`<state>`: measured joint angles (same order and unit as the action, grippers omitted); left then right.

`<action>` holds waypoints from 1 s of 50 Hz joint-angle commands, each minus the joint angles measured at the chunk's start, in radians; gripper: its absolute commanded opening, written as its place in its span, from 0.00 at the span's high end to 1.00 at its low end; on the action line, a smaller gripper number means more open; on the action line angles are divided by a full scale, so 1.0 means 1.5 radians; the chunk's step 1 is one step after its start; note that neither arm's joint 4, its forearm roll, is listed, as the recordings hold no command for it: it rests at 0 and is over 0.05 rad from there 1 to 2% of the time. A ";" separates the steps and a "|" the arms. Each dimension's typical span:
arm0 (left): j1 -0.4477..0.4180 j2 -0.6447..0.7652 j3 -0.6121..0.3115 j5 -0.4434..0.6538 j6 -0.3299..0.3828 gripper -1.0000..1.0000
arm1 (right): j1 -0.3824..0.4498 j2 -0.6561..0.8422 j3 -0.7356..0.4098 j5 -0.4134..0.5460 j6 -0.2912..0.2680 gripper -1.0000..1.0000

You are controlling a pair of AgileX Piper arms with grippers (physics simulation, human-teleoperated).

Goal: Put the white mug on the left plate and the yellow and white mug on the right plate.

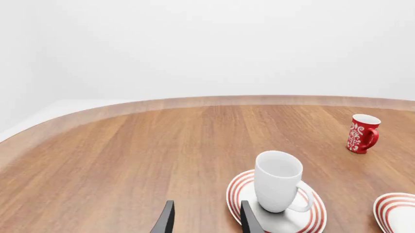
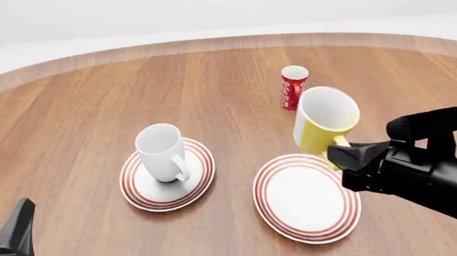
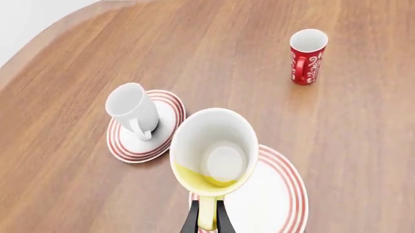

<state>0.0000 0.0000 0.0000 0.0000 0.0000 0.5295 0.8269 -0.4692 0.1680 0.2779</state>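
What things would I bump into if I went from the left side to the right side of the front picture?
Left arm's black tool → large glossy white mug standing on the left red-ringed white plate → right red-ringed white plate → large mug, white above and yellow below, held above the table → right arm's black tool.

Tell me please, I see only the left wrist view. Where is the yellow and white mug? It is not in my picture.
Observer: The right gripper holds the yellow and white mug by its handle, lifted above the table.
Operator: Is it over the right plate already?
Observer: In the front view it hangs by the far edge of the right plate, tilted, not set down.
Operator: And the white mug, does it stand well?
Observer: Yes, the white mug stands upright on the left plate.
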 commanded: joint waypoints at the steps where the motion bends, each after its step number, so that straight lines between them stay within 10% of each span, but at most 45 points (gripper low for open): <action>1: 0.000 0.000 0.000 0.000 0.000 0.00 | 0.007 -0.026 0.018 0.012 0.004 1.00; 50: 0.000 0.000 0.000 0.000 0.000 0.00 | 0.036 0.059 0.069 -0.055 0.016 1.00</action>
<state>0.0000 0.0000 0.0000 0.0000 0.0000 0.5821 0.8820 -0.3734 0.1159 0.2924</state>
